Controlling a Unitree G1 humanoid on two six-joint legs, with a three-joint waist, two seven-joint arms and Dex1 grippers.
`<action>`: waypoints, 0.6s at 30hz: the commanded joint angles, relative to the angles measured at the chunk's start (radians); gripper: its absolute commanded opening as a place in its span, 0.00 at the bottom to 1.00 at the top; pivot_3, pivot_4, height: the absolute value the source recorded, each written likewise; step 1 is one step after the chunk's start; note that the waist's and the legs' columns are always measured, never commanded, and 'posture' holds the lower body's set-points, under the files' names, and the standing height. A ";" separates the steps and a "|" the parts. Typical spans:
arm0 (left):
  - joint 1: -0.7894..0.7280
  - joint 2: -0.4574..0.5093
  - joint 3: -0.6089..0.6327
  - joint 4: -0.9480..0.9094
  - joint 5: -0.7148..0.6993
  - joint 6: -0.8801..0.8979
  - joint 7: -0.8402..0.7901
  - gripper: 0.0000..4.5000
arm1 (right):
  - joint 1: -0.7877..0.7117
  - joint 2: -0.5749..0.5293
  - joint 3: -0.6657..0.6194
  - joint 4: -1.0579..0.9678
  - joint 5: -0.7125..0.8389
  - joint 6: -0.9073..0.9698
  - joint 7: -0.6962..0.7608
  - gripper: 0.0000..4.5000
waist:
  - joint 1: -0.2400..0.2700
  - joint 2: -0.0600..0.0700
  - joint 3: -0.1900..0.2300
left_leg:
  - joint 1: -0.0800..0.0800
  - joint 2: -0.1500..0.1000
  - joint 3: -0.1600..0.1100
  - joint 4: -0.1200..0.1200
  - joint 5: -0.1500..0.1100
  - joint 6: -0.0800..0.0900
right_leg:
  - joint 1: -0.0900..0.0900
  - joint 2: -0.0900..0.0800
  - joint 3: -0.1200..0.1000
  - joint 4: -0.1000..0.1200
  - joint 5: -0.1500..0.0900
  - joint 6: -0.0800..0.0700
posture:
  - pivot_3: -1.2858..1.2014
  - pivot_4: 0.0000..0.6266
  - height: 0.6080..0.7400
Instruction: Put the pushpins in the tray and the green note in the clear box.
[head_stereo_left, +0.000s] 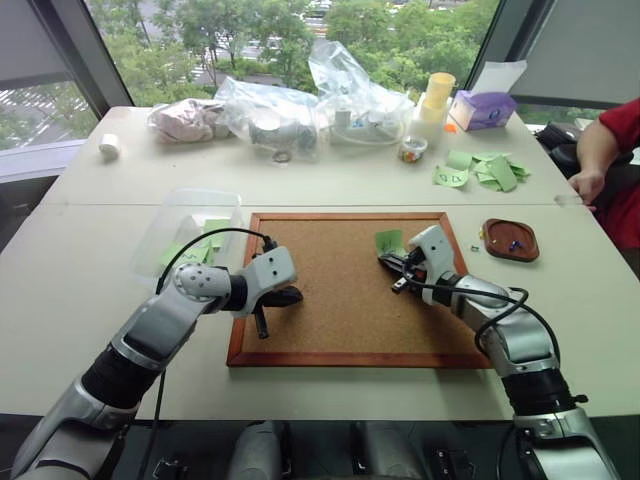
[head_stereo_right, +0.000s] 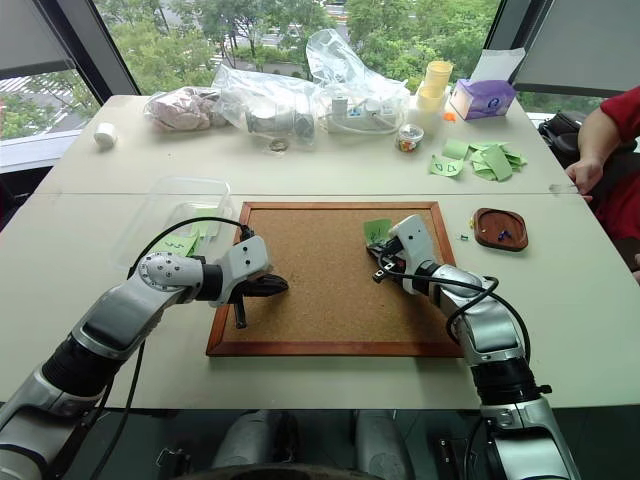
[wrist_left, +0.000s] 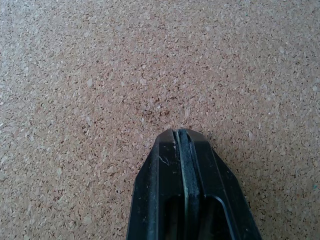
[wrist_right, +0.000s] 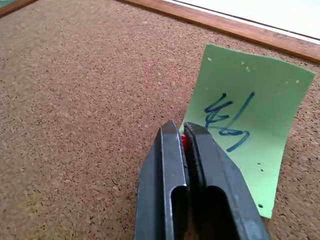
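Right gripper (wrist_right: 181, 131): fingers clamped on a red pushpin (wrist_right: 183, 141) at the green note (wrist_right: 246, 131), near the cork board's (head_stereo_left: 340, 300) far right corner.
Left gripper (wrist_left: 181, 134): fingers pressed together, nothing held, over the board's left part.
Tray (head_stereo_left: 511, 240): on the table (head_stereo_left: 90, 260), right of the board.
Clear box (head_stereo_left: 190, 226): off the board's far left corner.

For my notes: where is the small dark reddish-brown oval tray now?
The tray sits on the white table, right of the wood-framed cork board, near a person's hand.
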 joint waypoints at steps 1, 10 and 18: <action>0.025 0.011 -0.028 0.032 0.023 0.030 -0.001 0.00 | 0.020 0.002 0.026 -0.011 -0.027 -0.024 0.009 0.01 | 0.000 0.000 0.000 | 0.000 0.000 0.000 0.000 0.000 0.000 | 0.000 0.000 0.000 0.000 0.000 0.000 | 0.52 0.24 0.96; 0.015 0.013 -0.036 0.049 0.030 0.016 -0.012 0.00 | 0.027 0.012 -0.033 -0.150 -0.040 -0.143 -0.020 0.01 | -0.002 0.000 0.000 | 0.000 0.000 0.000 0.000 0.000 0.000 | 0.000 0.000 0.000 0.000 0.000 0.000 | 0.52 0.24 0.96; 0.000 0.008 -0.046 0.074 0.034 -0.006 -0.035 0.00 | 0.034 -0.024 -0.090 -0.235 -0.023 -0.109 -0.021 0.01 | 0.001 0.000 0.000 | 0.001 0.000 0.000 0.000 0.000 0.000 | 0.001 -0.001 0.000 0.000 -0.001 -0.001 | 0.52 0.24 0.96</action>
